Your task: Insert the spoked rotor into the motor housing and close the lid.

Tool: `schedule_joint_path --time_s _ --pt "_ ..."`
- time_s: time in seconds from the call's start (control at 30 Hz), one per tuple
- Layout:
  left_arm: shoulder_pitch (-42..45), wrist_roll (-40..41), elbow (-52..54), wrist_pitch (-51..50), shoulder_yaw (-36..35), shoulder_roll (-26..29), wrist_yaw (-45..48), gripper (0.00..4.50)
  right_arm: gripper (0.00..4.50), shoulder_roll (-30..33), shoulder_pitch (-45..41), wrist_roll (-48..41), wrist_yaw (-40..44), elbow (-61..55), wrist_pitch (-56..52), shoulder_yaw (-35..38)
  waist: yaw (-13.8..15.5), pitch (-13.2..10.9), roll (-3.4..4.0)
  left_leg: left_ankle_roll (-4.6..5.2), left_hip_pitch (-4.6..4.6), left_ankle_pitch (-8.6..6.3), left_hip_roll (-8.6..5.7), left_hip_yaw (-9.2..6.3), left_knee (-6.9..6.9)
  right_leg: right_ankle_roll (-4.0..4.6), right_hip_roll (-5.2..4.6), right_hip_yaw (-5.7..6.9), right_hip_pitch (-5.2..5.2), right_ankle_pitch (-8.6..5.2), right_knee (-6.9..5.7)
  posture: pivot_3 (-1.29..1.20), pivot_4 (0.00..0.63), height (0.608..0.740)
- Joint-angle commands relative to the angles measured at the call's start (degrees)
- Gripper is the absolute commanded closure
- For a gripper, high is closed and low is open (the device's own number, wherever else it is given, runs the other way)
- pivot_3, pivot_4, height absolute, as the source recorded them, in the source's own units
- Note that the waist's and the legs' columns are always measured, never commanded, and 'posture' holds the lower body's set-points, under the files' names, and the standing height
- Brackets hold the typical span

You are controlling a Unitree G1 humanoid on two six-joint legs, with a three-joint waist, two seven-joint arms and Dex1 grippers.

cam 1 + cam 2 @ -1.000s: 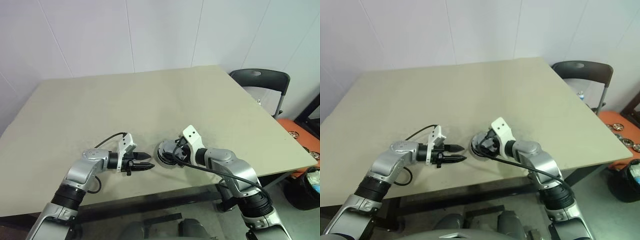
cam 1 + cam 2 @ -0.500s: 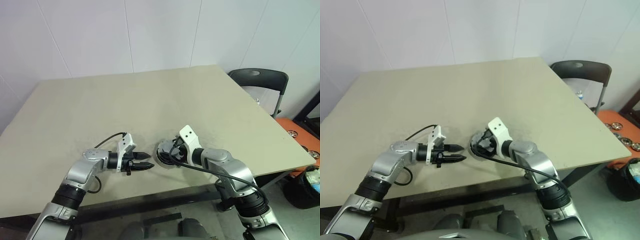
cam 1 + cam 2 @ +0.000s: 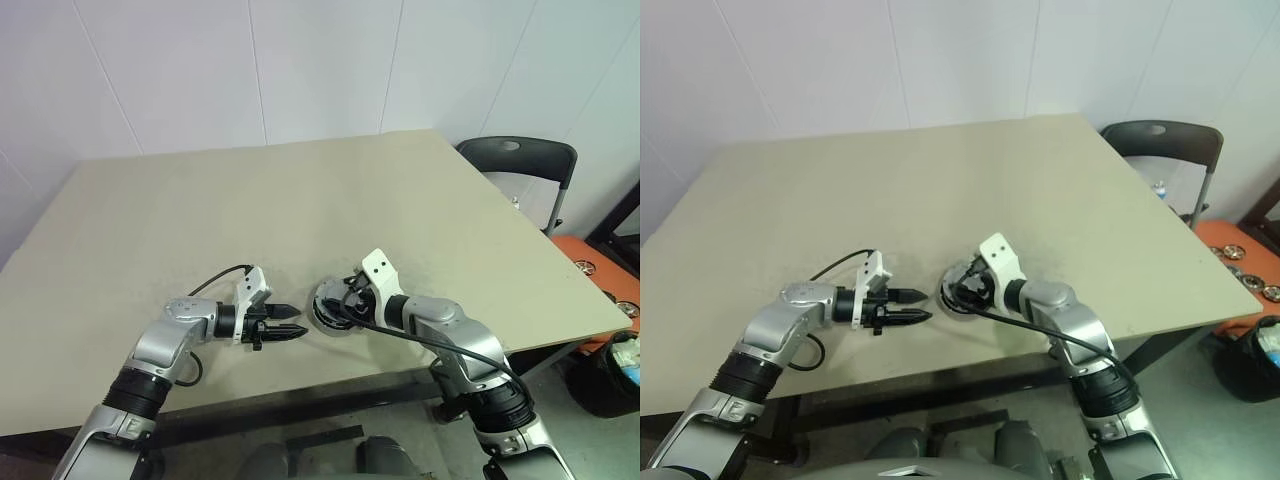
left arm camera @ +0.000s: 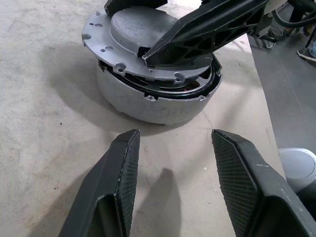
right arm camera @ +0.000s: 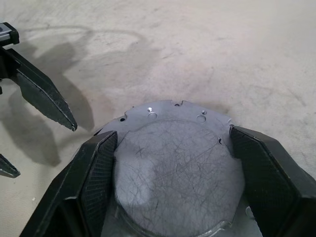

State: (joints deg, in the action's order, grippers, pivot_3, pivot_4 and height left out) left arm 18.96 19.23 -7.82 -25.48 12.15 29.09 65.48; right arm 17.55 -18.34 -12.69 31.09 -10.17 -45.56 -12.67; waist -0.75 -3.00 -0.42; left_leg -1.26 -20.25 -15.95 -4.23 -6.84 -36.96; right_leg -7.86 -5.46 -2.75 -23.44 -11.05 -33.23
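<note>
The motor housing [image 4: 153, 101] stands on the table near its front edge. The lid [image 5: 177, 173] lies over it, slightly ajar on the side toward my left gripper, where a dark gap with a glint of copper shows. My right gripper [image 5: 173, 138] reaches over the housing [image 3: 328, 312], its two fingers pressed against opposite sides of the lid's raised round face. My left gripper [image 4: 173, 136] hovers open just above the table a short way left of the housing, pointing at it and holding nothing. The spoked rotor is hidden.
The housing sits close to the front edge of the beige table [image 3: 300, 200]. A black chair [image 3: 520, 165] stands past the table's right side, with a dark bin [image 3: 615, 375] on the floor beside it. A black cable [image 3: 215, 280] loops from my left wrist.
The right gripper's fingers have drawn in a little onto the lid. The left arm and the housing have kept still.
</note>
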Motion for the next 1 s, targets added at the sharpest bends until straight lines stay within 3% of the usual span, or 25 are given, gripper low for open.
schedule_joint_path --time_s 0.03,0.27,0.43,0.7,0.87,1.0 --pt "1.6 0.3 1.4 0.2 -1.2 0.3 0.0 2.04 1.25 0.1 -0.1 -1.2 0.6 -0.9 0.9 1.3 0.0 0.0 0.0 0.0 0.0 0.0 0.0 0.0 0.0 0.0 0.0 0.0 0.0 0.0 0.0 0.0 0.0 0.74" --pt "1.8 0.4 1.2 0.1 -1.1 0.4 0.3 2.04 1.25 0.9 -1.1 -7.0 4.5 -3.9 -1.6 4.4 0.1 0.0 0.04 0.0 -0.02 0.0 0.0 0.0 0.0 0.0 0.0 0.0 -0.01 0.0 0.01 0.0 0.0 0.74" --pt "1.6 0.5 1.3 0.0 -1.1 0.4 0.3 2.04 1.25 7.4 0.1 -2.7 7.2 -3.7 -0.3 -2.4 0.2 0.0 0.05 0.0 -0.1 0.0 -0.03 0.01 0.0 0.0 -0.01 0.0 -0.06 0.0 0.05 0.0 0.0 0.74" --pt "1.7 0.4 0.9 0.3 -1.0 0.3 0.3 2.04 1.25 8.3 0.9 1.2 6.2 -1.4 2.4 -5.6 0.1 0.0 0.02 0.0 -0.02 0.0 -0.03 0.01 -0.02 -0.01 -0.01 0.0 0.01 0.0 0.04 0.0 0.0 0.74" --pt "1.8 0.2 0.9 0.2 -0.9 0.3 0.4 2.04 1.25 4.3 0.8 -4.6 6.4 -2.9 1.0 0.5 0.1 0.0 0.01 0.0 0.0 0.0 -0.01 0.0 -0.03 0.0 0.0 0.0 0.02 0.0 0.01 0.0 0.0 0.74" --pt "1.9 0.2 0.9 0.2 -0.8 0.1 0.4 2.04 1.25 5.4 1.3 -4.8 7.9 -3.4 0.9 0.5 0.1 0.0 0.02 0.0 -0.02 0.0 -0.01 0.0 -0.03 0.0 0.0 0.0 0.0 0.01 0.0 0.0 0.0 0.74"
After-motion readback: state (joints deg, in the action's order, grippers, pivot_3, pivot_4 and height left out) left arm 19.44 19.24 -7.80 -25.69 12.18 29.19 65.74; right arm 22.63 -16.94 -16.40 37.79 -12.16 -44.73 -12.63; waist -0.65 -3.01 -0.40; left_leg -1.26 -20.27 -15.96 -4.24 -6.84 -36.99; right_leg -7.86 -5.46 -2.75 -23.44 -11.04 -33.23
